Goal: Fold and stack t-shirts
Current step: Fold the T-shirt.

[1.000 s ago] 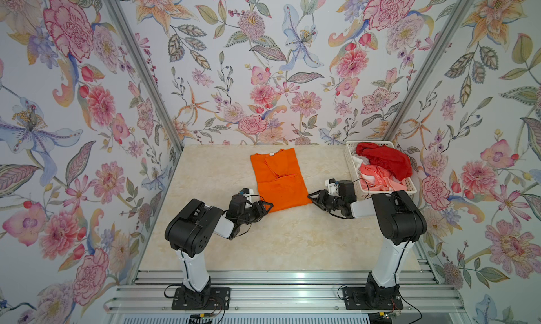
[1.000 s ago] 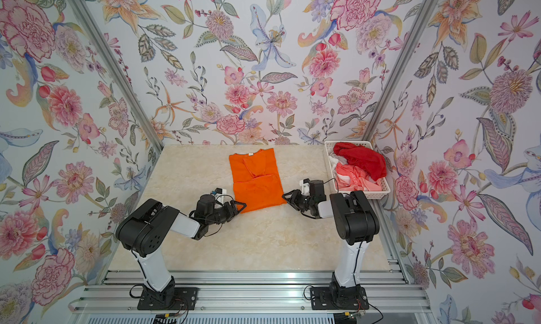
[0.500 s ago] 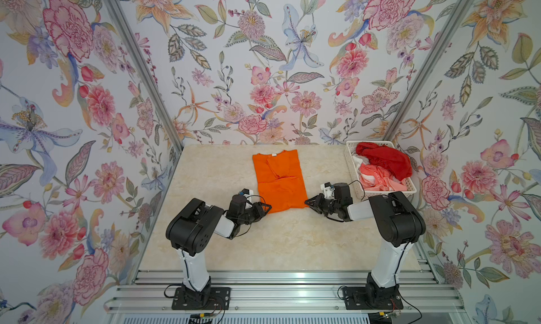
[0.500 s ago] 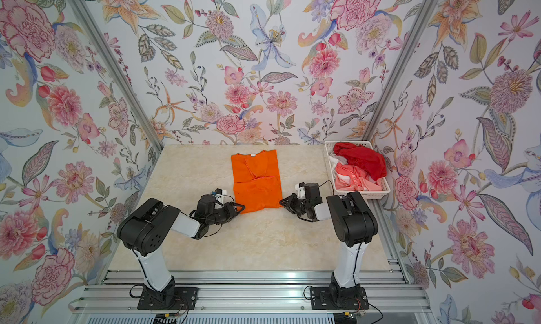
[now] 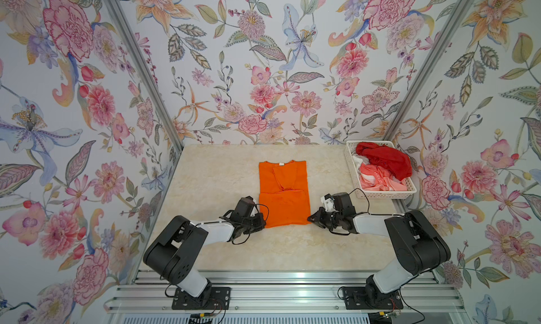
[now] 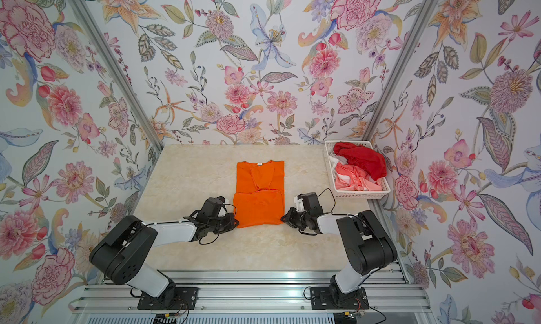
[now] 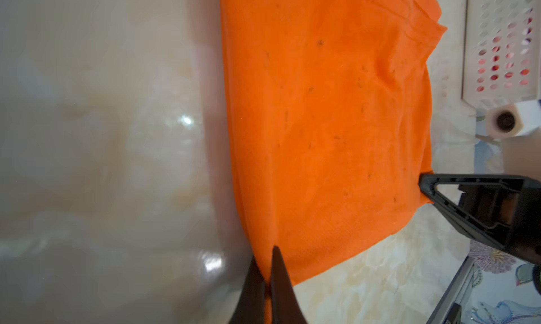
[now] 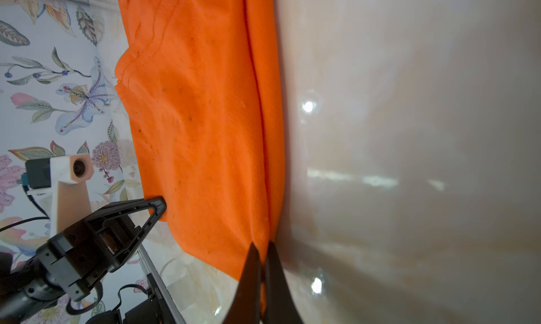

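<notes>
Tabletop (image 5: 216, 173) gives open room on both sides of the orange t-shirt (image 5: 283, 196), which we see lying flat mid-table. Both arms stretch low; our left gripper (image 5: 262, 221) and right gripper (image 5: 311, 218) each clamp a near corner. The red t-shirt (image 5: 386, 160) and pink-and-white t-shirt (image 5: 377, 179) sit in the basket (image 5: 380, 194), far right.

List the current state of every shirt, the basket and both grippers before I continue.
orange t-shirt: flat on the table, sleeves folded in, near corners pinched
deep red t-shirt: crumpled in the basket
coral-pink-and-white t-shirt: crumpled in the basket
basket: upright, holding crumpled shirts
left gripper: shut on the orange t-shirt's near corner
right gripper: shut on its other near corner
</notes>
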Motion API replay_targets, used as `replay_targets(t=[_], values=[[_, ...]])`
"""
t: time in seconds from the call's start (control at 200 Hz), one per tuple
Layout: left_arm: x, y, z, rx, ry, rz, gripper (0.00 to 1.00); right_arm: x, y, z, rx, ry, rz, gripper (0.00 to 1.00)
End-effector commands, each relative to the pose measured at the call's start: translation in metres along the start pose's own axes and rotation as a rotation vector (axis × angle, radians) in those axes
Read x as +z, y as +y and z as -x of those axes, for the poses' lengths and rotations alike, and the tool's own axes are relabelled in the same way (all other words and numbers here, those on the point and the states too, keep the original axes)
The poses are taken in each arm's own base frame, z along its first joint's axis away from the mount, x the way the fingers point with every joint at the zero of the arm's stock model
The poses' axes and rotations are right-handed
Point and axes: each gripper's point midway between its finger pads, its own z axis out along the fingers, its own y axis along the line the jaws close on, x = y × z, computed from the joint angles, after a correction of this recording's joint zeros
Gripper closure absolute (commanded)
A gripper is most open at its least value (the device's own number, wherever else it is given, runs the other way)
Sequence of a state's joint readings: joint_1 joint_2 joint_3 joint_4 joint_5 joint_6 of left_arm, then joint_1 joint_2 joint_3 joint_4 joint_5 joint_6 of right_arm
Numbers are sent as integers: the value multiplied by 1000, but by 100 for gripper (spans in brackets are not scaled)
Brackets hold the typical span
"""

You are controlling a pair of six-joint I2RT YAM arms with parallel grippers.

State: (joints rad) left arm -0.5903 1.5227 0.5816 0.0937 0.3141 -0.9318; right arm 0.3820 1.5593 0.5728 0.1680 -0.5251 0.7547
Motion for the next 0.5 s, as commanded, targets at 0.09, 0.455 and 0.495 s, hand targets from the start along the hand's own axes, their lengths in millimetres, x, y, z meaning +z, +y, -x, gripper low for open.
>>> replay_targets(t=[0.09, 0.455, 0.495], values=[[-79, 35, -45, 168, 52, 336, 100, -50, 6, -52, -124, -13, -171, 100], [-142, -4, 21, 239, -246, 365, 100, -96, 47, -36, -206, -184, -157, 100], [-146, -12, 34, 248, -279, 378, 100, -96, 52, -29, -213, -205, -161, 100]])
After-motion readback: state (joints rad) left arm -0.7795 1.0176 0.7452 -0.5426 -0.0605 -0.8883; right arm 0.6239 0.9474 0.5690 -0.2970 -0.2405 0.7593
